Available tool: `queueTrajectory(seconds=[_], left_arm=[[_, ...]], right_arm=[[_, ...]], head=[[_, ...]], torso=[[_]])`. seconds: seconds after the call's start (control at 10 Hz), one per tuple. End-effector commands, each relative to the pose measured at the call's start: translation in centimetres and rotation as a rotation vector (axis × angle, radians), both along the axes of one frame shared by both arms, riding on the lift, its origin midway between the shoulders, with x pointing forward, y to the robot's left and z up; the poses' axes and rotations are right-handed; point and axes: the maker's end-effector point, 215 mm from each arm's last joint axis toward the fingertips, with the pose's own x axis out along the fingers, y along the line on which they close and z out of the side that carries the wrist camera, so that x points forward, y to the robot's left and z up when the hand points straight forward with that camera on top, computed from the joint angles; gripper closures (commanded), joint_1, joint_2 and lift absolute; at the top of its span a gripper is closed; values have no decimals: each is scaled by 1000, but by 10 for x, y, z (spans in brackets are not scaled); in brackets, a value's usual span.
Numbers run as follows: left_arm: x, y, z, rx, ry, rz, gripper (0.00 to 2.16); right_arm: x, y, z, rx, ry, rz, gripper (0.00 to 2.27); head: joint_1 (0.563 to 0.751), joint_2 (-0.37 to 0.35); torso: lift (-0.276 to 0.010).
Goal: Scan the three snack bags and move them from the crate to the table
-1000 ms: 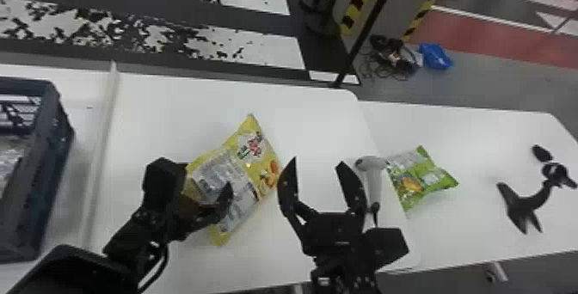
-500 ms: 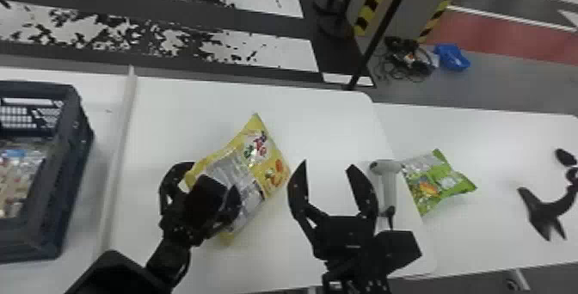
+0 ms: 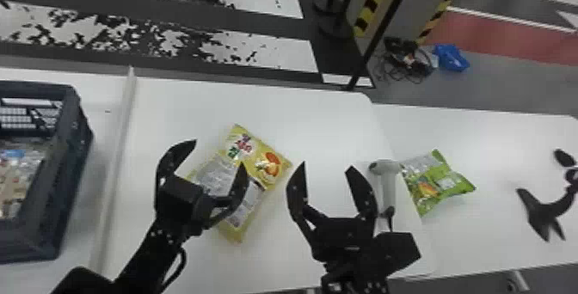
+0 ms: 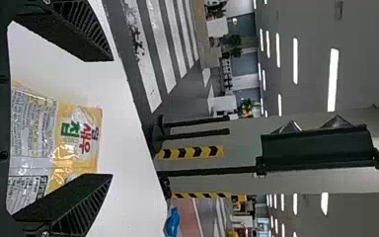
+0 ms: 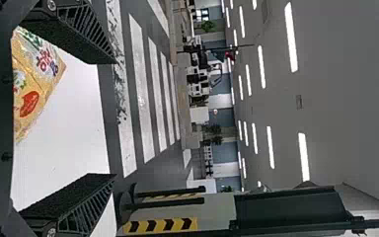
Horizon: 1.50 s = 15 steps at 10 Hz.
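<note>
Left gripper (image 3: 220, 152) is hovering over yellow bag (image 3: 272, 165), fingers spread. Right gripper (image 3: 327, 165) is hovering between yellow bag and scanner (image 3: 388, 185), fingers also apart. Yellow bag is lying on table (image 3: 193, 108), green bag (image 3: 447, 181) just right of scanner. Crate (image 3: 64, 177) is sitting left.

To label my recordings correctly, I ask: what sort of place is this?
Probably a large indoor hall, maybe a robot test or demonstration space: rows of ceiling lights, white floor stripes and yellow-and-black warning bands.
</note>
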Motion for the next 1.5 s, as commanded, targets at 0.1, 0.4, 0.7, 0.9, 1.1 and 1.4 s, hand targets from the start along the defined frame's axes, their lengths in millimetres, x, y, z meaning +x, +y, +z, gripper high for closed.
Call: queueTrajectory(seconds=[0.1, 0.4, 0.7, 0.9, 1.1, 1.4], left_arm=[[-8, 15, 25, -18, -42, 36, 29], [-13, 91, 54, -109, -69, 145, 29], [-27, 185, 81, -158, -83, 266, 29], [-40, 227, 90, -170, -79, 316, 29], [-51, 256, 76, -180, -41, 354, 29], [-58, 288, 67, -191, -19, 387, 29]], right_arm=[[-1, 0, 0, 1, 1, 0, 63], [0, 0, 1, -1, -2, -1, 63], [2, 5, -12, -10, 42, 12, 70], [3, 18, -28, -28, 94, 44, 66], [-3, 41, -51, -33, 168, 106, 120], [-14, 85, -72, -6, 242, 220, 913]], head=[[695, -272], [695, -230], [695, -123], [695, -14], [695, 72], [695, 185]], torso=[[-62], [-62], [-62], [-62], [-62], [-62]])
